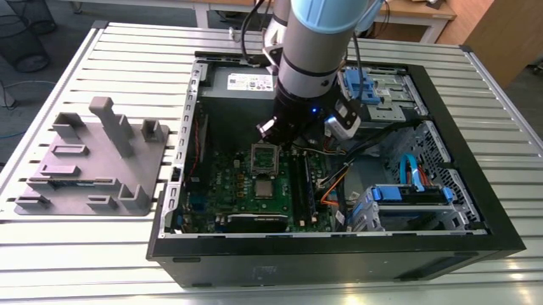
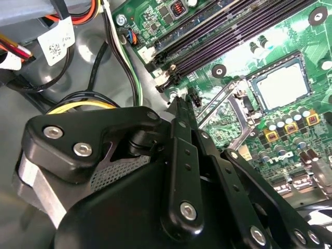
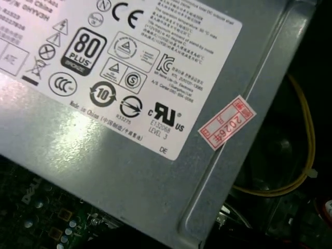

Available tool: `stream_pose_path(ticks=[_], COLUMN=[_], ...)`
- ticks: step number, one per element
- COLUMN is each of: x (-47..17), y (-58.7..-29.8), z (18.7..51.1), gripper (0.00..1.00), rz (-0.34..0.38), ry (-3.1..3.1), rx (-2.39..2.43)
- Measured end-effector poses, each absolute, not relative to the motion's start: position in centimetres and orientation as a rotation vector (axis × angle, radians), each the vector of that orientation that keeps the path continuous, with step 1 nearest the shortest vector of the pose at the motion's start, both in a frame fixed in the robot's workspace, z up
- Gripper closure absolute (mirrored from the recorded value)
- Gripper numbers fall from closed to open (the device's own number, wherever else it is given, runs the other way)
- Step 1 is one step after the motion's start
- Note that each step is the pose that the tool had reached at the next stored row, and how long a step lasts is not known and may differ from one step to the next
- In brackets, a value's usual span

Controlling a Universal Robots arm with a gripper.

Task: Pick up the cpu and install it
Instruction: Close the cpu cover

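The cpu [image 1: 264,189] lies flat on the motherboard [image 1: 222,176] inside the open computer case [image 1: 339,254]. In the exterior view it is near the hand [image 1: 284,140], at about six o'clock. The hand is shut and holds nothing.

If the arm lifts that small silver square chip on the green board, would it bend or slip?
The cpu looks thin with a metal top, so it is probably stiff and light. Its smooth face may slip. Lying flat on the motherboard, it should not roll.

The gripper [image 2: 180,111] hides what seems part of the motherboard [image 2: 306,39].
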State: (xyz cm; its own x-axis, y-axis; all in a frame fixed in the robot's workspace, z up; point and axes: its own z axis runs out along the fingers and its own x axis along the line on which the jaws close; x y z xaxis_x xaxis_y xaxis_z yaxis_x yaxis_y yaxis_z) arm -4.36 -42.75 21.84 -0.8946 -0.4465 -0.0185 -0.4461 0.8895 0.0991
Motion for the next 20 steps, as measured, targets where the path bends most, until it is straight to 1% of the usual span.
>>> stream_pose_path(ticks=[10, 20], x=[-4.36, -4.36], y=[-43.05, -43.07], z=[22.57, 22.59], gripper=[0.89, 0.89], rz=[-0.158, -0.158], ry=[-3.04, -3.022], rx=[0.753, 0.813])
